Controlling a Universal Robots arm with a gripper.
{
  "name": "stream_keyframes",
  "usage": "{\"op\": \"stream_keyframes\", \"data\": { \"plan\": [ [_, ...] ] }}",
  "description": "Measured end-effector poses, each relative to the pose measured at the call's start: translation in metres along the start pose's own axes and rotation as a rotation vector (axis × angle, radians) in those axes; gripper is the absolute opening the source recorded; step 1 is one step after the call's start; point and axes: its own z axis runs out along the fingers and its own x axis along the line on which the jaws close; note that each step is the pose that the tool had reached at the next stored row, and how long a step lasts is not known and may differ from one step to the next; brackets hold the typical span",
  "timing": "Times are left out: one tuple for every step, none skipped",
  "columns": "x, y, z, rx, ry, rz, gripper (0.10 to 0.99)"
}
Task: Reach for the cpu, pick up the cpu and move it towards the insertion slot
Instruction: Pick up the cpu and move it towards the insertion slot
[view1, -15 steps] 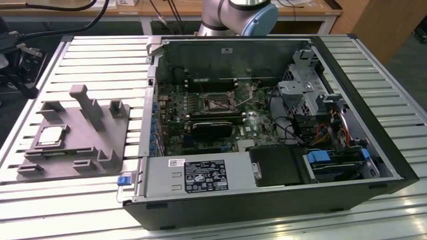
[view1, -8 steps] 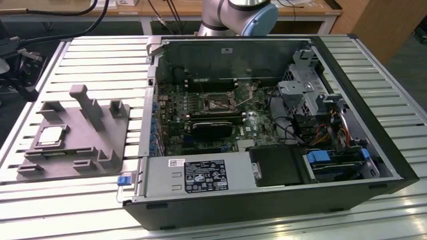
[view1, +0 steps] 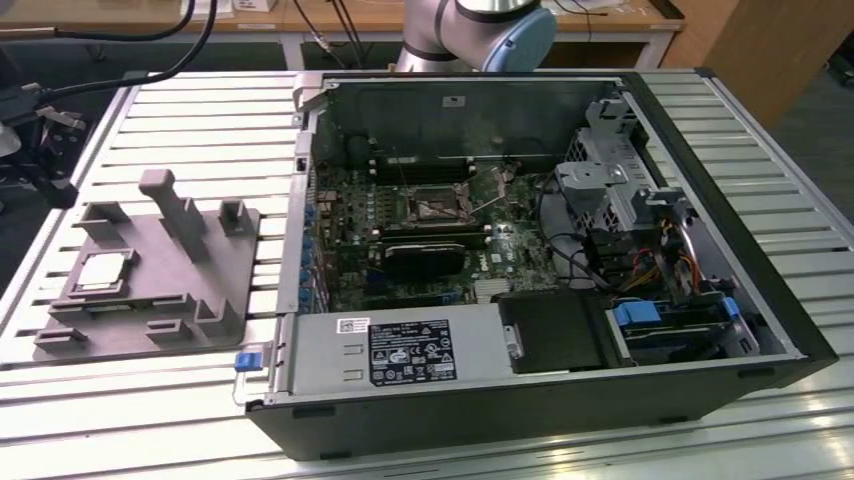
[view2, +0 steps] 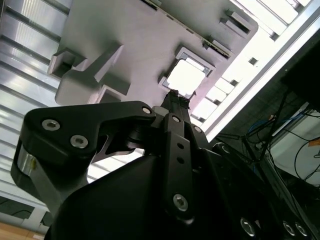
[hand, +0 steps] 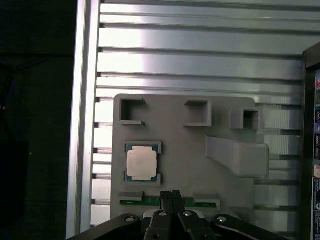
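Inside the grey holder's (hand: 190, 150) square recess lies the cpu (hand: 142, 163), the empty gripper (hand: 170, 193) nearby pinched together.

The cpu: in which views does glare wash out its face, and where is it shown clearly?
In the second wrist view the cpu is blown out to plain white; in the first wrist view it is evenly lit, with its rim distinct; in the exterior view it looks pale, with some glare.
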Motion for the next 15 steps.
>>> {"op": "stream_keyframes", "data": {
  "plan": [
    [0.0002, 0.0000, 0.0007, 0.000, 0.0001, 0.000, 0.106],
    [0.0005, -0.0001, 0.0015, 0.000, 0.0000, 0.000, 0.106],
    [0.0007, -0.0001, 0.0023, 0.000, 0.0000, 0.000, 0.106],
    [0.0010, -0.0001, 0.0030, 0.000, 0.0001, 0.000, 0.106],
    [0.0013, -0.0002, 0.0038, 0.000, 0.0000, 0.000, 0.106],
    [0.0016, -0.0002, 0.0045, 0.000, 0.0001, 0.000, 0.106],
    [0.0019, -0.0002, 0.0052, 0.000, 0.0001, 0.000, 0.106],
    [0.0022, -0.0002, 0.0059, 0.000, 0.0001, 0.000, 0.106],
    [0.0026, -0.0002, 0.0066, 0.000, 0.0001, 0.000, 0.106],
    [0.0030, -0.0002, 0.0072, 0.000, 0.0001, 0.000, 0.106],
    [0.0034, -0.0003, 0.0078, 0.000, 0.0001, 0.000, 0.106],
    [0.0038, -0.0003, 0.0084, 0.000, 0.0001, 0.000, 0.106],
    [0.0041, -0.0003, 0.0089, 0.000, 0.0001, 0.000, 0.106],
    [0.0044, -0.0003, 0.0096, 0.000, -0.0001, 0.000, 0.106],
    [0.0048, -0.0003, 0.0102, 0.000, 0.0000, 0.000, 0.106]
  ]
}}
